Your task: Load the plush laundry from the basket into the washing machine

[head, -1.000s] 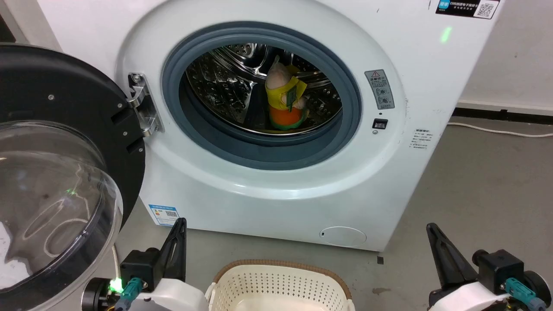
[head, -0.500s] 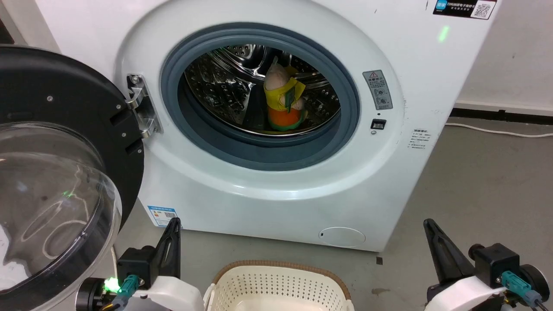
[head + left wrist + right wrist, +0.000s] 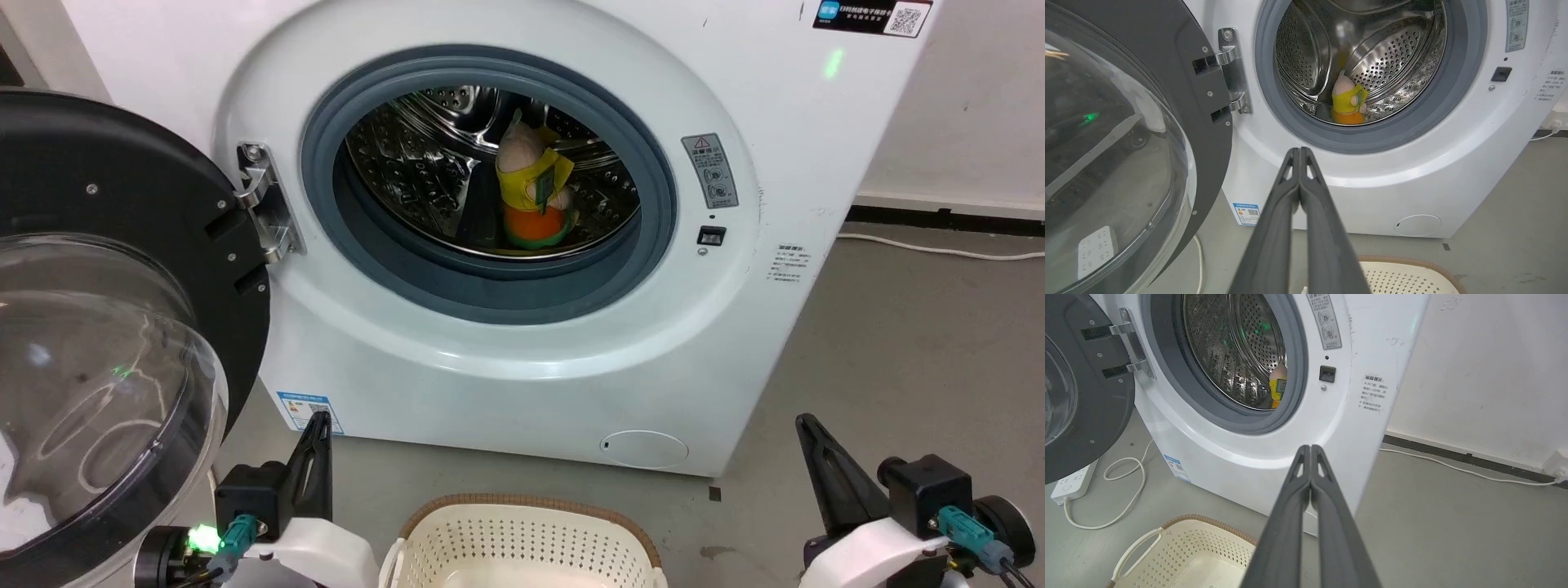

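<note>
Head view, plush laundry (image 3: 531, 192) upright inside washing machine (image 3: 522, 384), basket (image 3: 522, 500) below, left and right jaws together

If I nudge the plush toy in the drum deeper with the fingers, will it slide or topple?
The plush laundry looks soft and stuffed, so it would probably squash rather than resist. Standing upright on the curved steel drum, it likely topples at a nudge. It seems light, so it should shift easily.

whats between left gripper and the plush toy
Left wrist view: the grey rubber ring of the large white washing machine lies between the left gripper and the small yellow-and-orange plush toy.
</note>
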You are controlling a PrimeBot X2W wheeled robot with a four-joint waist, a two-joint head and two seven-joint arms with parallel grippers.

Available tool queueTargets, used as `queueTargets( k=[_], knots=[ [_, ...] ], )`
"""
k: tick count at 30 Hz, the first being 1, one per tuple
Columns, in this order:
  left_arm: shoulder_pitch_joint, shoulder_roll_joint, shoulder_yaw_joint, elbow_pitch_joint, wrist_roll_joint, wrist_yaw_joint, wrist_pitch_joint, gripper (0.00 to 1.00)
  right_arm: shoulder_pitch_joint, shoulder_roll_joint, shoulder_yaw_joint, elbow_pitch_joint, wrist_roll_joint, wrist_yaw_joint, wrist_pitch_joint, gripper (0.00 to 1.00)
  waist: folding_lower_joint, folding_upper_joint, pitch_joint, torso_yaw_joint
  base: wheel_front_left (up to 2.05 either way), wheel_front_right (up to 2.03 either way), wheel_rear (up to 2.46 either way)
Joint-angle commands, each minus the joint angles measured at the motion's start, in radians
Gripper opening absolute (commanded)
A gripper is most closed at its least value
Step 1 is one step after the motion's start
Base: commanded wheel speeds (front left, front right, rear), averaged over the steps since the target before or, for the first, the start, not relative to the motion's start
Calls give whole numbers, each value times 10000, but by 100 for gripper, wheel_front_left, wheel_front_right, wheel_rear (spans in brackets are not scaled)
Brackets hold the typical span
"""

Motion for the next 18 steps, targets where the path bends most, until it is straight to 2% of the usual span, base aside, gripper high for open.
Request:
queueTargets(
  k=[1,18],
  knots=[
    [-136,-17,51,-63,109,25,62,0,-182,-4,21,-58,-66,-9,42,0,0,0,-2,-2,0,0,0],
    [-148,-61,214,-116,271,30,248,0,-257,-4,58,-89,-158,-9,229,0,0,0,-23,-30,0,0,0]
  ],
)
